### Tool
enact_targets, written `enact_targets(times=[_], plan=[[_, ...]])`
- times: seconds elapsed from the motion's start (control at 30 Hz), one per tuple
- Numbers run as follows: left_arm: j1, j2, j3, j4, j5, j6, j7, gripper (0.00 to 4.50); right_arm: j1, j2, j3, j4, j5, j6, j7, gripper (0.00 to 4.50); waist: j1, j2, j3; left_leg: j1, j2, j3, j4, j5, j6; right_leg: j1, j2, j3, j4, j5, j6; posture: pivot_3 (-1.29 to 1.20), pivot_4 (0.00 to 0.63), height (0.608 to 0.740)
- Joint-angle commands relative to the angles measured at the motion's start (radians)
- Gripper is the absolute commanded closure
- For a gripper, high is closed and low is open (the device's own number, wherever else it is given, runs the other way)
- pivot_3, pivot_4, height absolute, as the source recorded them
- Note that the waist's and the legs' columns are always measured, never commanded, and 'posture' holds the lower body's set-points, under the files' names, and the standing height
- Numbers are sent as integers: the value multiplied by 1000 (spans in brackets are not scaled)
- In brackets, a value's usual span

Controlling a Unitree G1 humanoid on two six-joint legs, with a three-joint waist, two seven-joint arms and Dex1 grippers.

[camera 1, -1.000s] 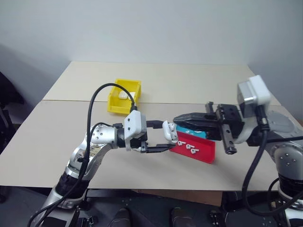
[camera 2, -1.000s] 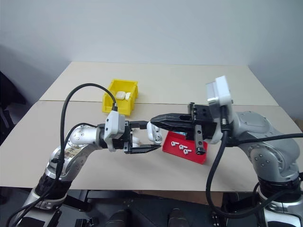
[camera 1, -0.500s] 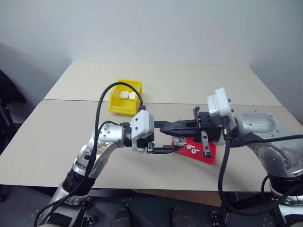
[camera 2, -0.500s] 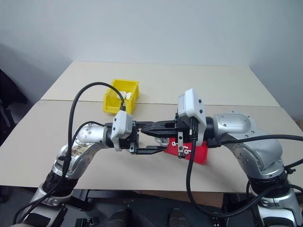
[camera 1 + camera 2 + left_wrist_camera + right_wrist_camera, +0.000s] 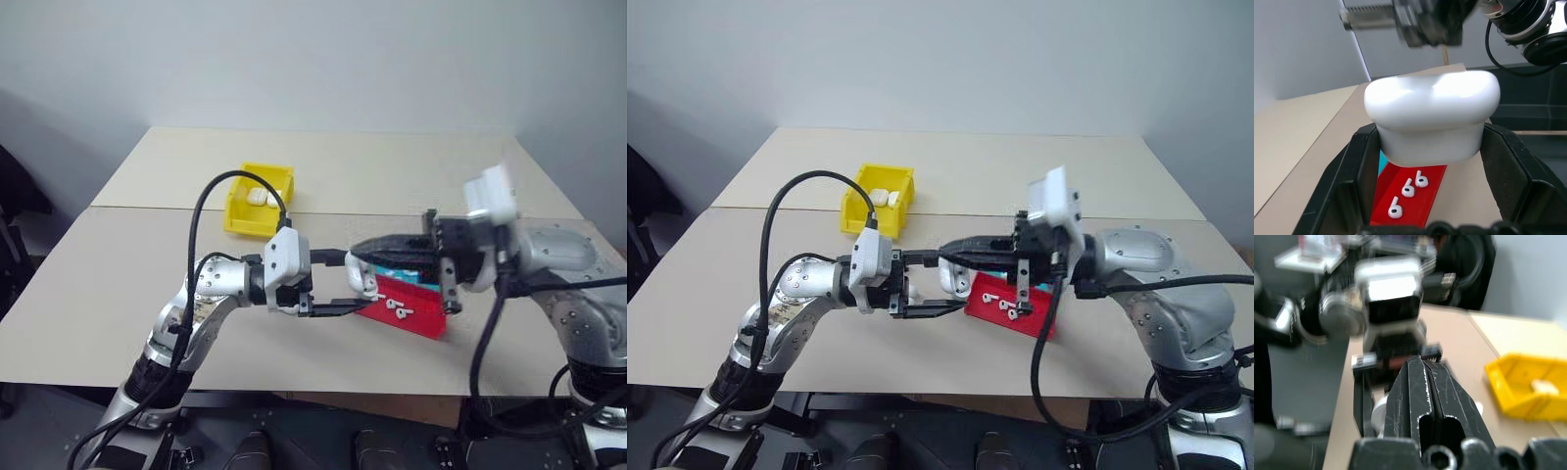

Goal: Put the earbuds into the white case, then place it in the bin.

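My left gripper (image 5: 345, 284) is shut on the white case (image 5: 359, 278), holding it above the table with its fingers pointing right. In the left wrist view the case (image 5: 1432, 115) sits between the two black fingers (image 5: 1508, 171) with its lid down. My right gripper (image 5: 357, 250) is shut and empty, pointing left, its tips just over the top of the case. Three earbuds (image 5: 397, 306) lie on the red tray (image 5: 423, 319), below and right of the case; they also show as earbuds (image 5: 1408, 188) under the case. The yellow bin (image 5: 257, 208) stands at the back left.
Inside the bin lie two small white cases (image 5: 881, 197). The red tray has a teal part (image 5: 416, 279) behind it. A black cable (image 5: 211, 191) loops up from my left arm, near the bin. Bare table surface spreads to the left and behind.
My right arm swung in toward the case and drew back again, its wrist rolling; its shut tips stay by the case's top. The left gripper kept the case in place.
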Motion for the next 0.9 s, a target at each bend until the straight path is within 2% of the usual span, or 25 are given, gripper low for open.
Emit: enact_targets(times=[0.03, 0.17, 0.33, 0.57, 0.9], plan=[[10, -1, 31, -44, -12, -23, 14, 1685, 0, -15, -80, -1, 46, -14, 10, 4455, 0, 0, 0, 0, 0, 0, 0, 0, 0, 0, 0, 0, 0, 0, 0, 0, 150, 740], [20, 11, 43, -59, -16, -11, 22, 1685, 19, -25, -98, -13, 50, -24, 33, 4455, 0, 0, 0, 0, 0, 0, 0, 0, 0, 0, 0, 0, 0, 0, 0, 0, 150, 740], [11, 28, 21, -55, 10, 16, 33, 1685, -45, -9, -42, -55, 72, 29, -10, 4455, -5, 0, 0, 1, 0, 0, 0, 0, 0, 0, 0, 0, 1, 0, 0, 0, 150, 740], [-26, -12, -3, -36, 31, 10, 49, 1685, -58, 10, 91, -77, -25, 21, -34, 4455, 0, 0, 0, 1, 0, 0, 0, 0, 0, 0, 0, 0, 0, 0, 0, 0, 150, 740], [-3, -10, 17, -70, 5, 8, 29, 1685, -23, 5, 129, -56, -128, -3, -30, 4455, -1, 0, 0, 1, 0, 0, 0, 0, 0, 0, 0, 0, 1, 0, 0, 0, 150, 740]])
